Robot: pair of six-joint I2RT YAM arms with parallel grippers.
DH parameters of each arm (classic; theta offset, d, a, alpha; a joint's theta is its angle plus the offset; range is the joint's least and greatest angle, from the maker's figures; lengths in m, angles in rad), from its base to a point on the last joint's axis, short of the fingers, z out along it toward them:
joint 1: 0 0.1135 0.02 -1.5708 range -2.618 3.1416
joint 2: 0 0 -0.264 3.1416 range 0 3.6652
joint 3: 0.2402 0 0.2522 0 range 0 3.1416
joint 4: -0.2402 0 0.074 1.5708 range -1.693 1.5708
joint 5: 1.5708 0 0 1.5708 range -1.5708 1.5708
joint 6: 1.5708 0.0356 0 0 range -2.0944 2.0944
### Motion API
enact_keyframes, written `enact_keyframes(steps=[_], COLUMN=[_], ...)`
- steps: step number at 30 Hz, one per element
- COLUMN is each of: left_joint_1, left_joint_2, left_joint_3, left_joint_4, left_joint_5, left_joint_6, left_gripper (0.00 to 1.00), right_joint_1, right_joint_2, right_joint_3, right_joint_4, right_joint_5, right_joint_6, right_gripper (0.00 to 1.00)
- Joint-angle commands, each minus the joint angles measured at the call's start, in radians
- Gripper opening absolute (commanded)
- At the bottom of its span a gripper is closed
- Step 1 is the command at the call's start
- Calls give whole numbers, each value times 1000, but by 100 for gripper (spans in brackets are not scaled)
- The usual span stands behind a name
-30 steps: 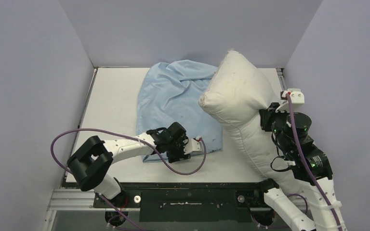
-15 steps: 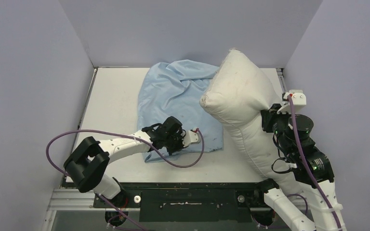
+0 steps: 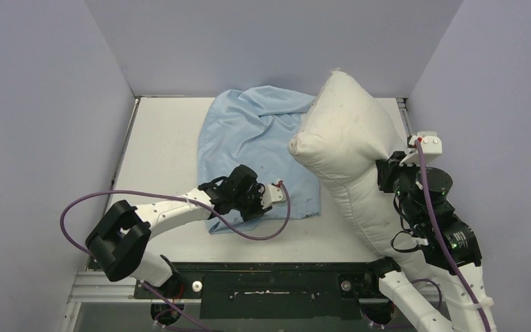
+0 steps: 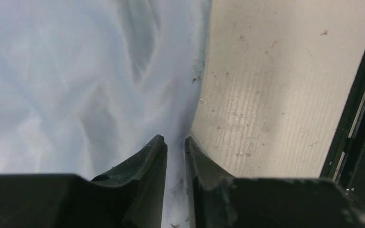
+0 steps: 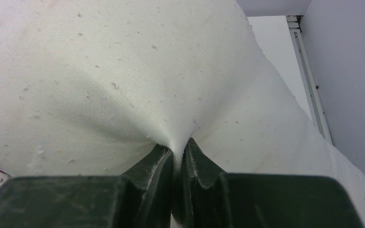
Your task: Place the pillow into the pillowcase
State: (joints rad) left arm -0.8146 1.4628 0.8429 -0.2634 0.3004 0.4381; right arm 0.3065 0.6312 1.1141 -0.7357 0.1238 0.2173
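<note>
The off-white pillow stands tilted at the right, its upper end raised over the table and its lower end running down to the near right edge. My right gripper is shut on a pinch of the pillow's fabric, the jaws closed tight on a fold. The light blue pillowcase lies flat and wrinkled on the table's middle, partly under the pillow. My left gripper sits at its near edge, its jaws slightly open just over the pillowcase hem.
The white table is walled by lilac panels at the left, back and right. A black rail runs along the near edge. A purple cable loops from the left arm over the table's near left.
My left gripper has moved up and a little farther onto the pillowcase's near edge. The right gripper with the pillow has barely moved.
</note>
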Motion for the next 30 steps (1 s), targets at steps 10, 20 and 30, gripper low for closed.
enact_keyframes(steps=[10, 20, 30], left_joint_1=[-73, -71, 44], left_joint_2=[32, 76, -25], left_joint_3=[-28, -10, 21], left_joint_4=[22, 55, 170], left_joint_5=[-106, -194, -123], left_joint_6=[88, 106, -114], left_gripper=[50, 47, 0], right_joint_1=[-5, -5, -5], right_joint_2=[-25, -36, -36], right_joint_3=[49, 35, 17], right_joint_4=[97, 104, -43], right_joint_5=[39, 43, -9], right_joint_6=[-10, -8, -19], right_gripper=[0, 0, 0])
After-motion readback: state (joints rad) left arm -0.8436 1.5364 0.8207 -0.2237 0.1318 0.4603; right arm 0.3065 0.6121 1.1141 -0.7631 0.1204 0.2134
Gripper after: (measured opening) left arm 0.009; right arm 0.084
